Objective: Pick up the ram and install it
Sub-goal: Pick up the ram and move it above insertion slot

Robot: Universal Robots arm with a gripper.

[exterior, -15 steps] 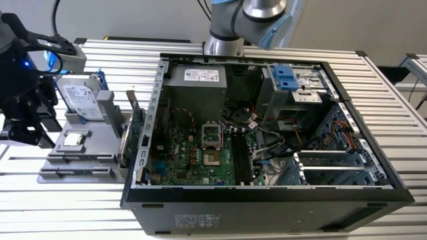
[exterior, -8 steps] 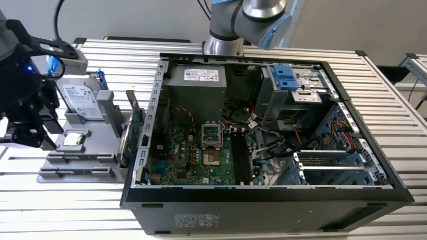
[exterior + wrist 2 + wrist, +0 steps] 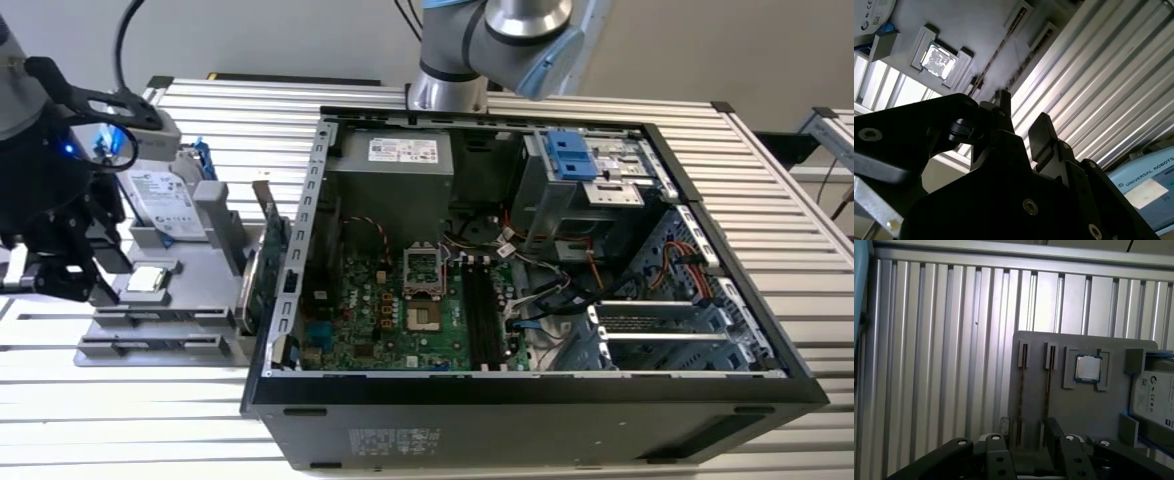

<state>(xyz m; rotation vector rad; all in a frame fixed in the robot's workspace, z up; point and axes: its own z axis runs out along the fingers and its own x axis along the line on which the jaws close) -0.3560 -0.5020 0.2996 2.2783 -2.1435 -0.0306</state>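
Note:
Two thin ram sticks stand on edge in narrow slots of a grey holder (image 3: pixel 1089 410). In the first wrist view one ram stick (image 3: pixel 1021 390) and the other (image 3: pixel 1047 387) show as dark lines. In the second wrist view a ram stick (image 3: pixel 996 52) shows edge-on. My gripper (image 3: pixel 1026 440) hovers over the ends of these slots, open, with nothing between its fingers (image 3: pixel 1041 131). In the exterior view the gripper (image 3: pixel 60 270) hangs over the holder at the exterior view's left. The motherboard's black ram slots (image 3: pixel 483 310) lie inside the open computer case (image 3: pixel 307 250).
On the holder sit a silver processor chip (image 3: pixel 1088 368), a hard drive with blue rails (image 3: pixel 167 205) and a green expansion card (image 3: pixel 274 255) on edge beside the case. A ribbed metal table (image 3: pixel 944 365) lies underneath. Cables (image 3: pixel 561 300) crowd the case interior.

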